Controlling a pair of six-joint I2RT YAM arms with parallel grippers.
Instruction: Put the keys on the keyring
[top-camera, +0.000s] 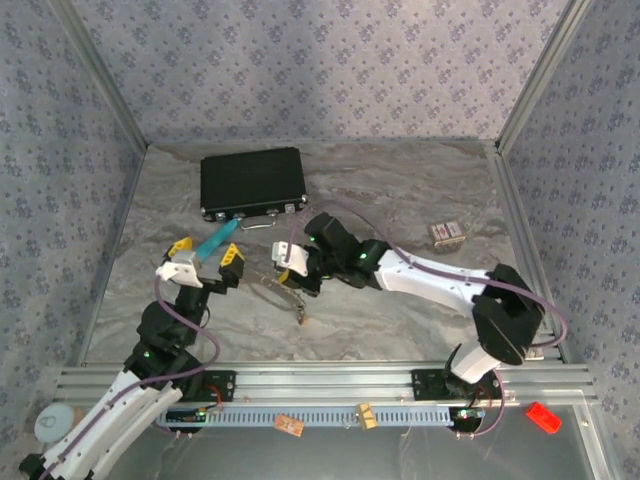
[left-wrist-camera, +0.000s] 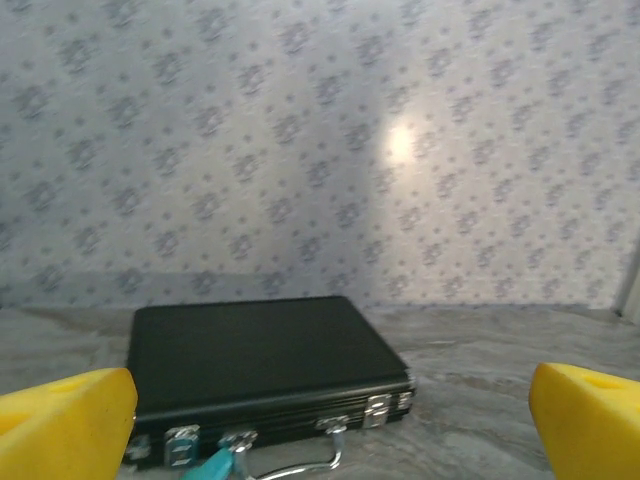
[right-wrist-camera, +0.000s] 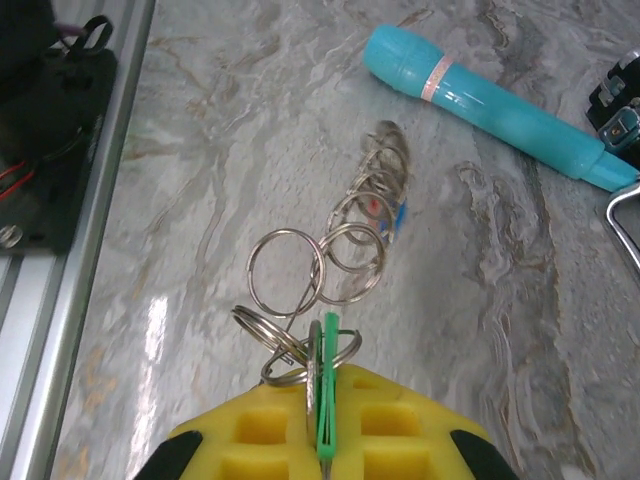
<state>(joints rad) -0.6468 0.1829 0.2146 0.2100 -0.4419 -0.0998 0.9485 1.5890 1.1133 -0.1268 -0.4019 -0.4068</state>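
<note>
**One green key (right-wrist-camera: 326, 385) pinched in right gripper (right-wrist-camera: 322, 420), left gripper (top-camera: 207, 251) wide**

Marbled table (top-camera: 400, 320). Black case (top-camera: 252, 182) lies shut, far left of centre. The left gripper's fingers are spread far apart and hold nothing. From above, the teal tube (right-wrist-camera: 480, 95) shows between them; contact can't be told. The tube lies just in front of the case. The right gripper is clamped on the green key, edge-on between the yellow pads (right-wrist-camera: 250, 440), with rings bunched beside it. The keyring (right-wrist-camera: 285, 272), a string of linked wire rings, hangs in the air from the raised pads, apart from the tube. Red and blue key heads (right-wrist-camera: 372, 207) sit among the far rings, blurred.
</note>
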